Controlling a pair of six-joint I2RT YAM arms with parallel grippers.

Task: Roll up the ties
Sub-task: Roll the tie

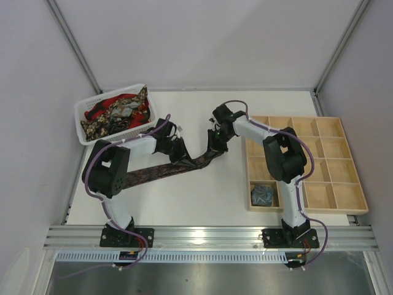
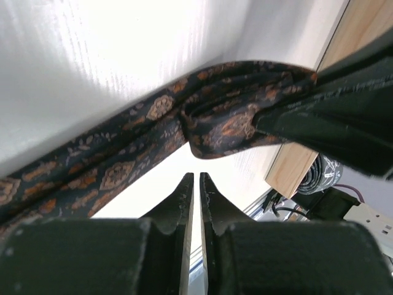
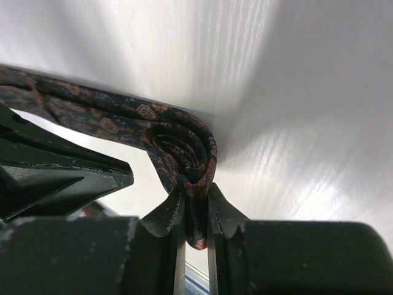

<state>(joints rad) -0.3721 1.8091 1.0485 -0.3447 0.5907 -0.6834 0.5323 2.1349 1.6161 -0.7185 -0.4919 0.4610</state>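
Observation:
A dark brown-maroon patterned tie (image 1: pixel 153 172) lies stretched across the table, from beside the left arm toward the middle. Its far end is wound into a small coil (image 3: pixel 184 147). My right gripper (image 3: pixel 195 187) is shut on that coil, pinching the fabric between its fingertips and holding it just off the table. My left gripper (image 2: pixel 196 175) hangs just short of the raised band of the tie (image 2: pixel 153 123). Its jaws are shut to a thin slit with nothing between them. In the top view the left gripper (image 1: pixel 182 155) and the right gripper (image 1: pixel 213 147) stand close together.
A white basket (image 1: pixel 81 114) at the back left holds several loose ties (image 1: pixel 116 110) in red, gold-black and dark. A wooden compartment tray (image 1: pixel 307 161) fills the right side, with a rolled grey-blue tie (image 1: pixel 263 195) in its near-left compartment.

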